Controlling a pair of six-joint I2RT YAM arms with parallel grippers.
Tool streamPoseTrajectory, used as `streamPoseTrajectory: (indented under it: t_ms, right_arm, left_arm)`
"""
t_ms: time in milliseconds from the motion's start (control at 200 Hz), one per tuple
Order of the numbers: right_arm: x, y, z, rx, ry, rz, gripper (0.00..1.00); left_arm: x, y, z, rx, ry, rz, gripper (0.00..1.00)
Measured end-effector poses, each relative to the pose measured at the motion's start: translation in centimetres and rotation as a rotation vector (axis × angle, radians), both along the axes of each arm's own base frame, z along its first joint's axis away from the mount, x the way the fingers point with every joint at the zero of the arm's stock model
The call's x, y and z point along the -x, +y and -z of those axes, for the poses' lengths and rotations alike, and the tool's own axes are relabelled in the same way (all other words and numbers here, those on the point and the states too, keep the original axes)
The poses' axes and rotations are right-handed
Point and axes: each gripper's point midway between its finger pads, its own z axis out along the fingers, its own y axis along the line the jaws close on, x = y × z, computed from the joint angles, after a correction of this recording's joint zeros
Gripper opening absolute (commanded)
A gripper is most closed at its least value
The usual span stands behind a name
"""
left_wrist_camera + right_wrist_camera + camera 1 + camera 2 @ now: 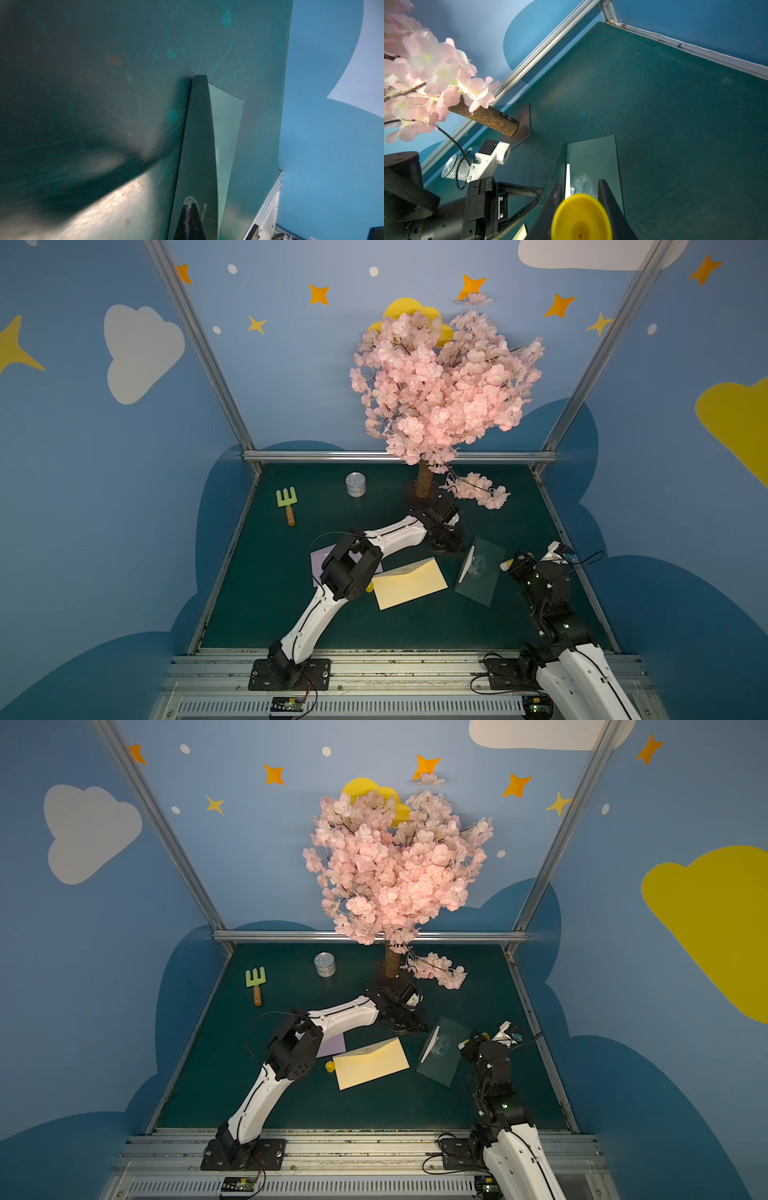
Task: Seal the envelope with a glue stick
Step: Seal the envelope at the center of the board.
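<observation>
Green mat (pixel 332 626), centre-right: left gripper (pixel 190 205) shut, empty, beside raised envelope (pixel 484 576) flap; right gripper (pixel 580 185) clamps glue stick (pixel 581 217). Flap may tear if tugged.

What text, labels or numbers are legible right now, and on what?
Tin can: label's fine print, too small and blurred to read.
Yellow envelope: small emblem on the flap, unreadable.
Glue stick: only its round yellow end shows, label hidden.
Dark green envelope: no print visible.
Nothing can be quoted.
</observation>
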Motion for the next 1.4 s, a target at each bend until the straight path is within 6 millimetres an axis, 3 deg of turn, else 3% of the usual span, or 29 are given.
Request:
streamPoseTrajectory:
  t_ms: [280,521,871,1402]
  right_arm:
    - [0.0,-0.4,0.1,-0.019,0.002,0.007,0.00]
    - [0.0,-0.5,0.0,-0.037,0.000,0.009,0.00]
    - [0.1,-0.5,0.1,-0.060,-0.005,0.007,0.00]
    - [0.4,-0.5,1.0,-0.075,0.006,0.001,0.00]
  left_arm:
    - [2.3,-1.6,-0.4,0.011,0.020,0.046,0.03]
    - [3.8,-2.0,0.5,-0.015,0.035,0.067,0.03]
    - [4.4,-2.8,2.9,-0.078,0.048,0.072,0.03]
    - [5.0,-3.7,3.1,-0.060,0.074,0.083,0.03]
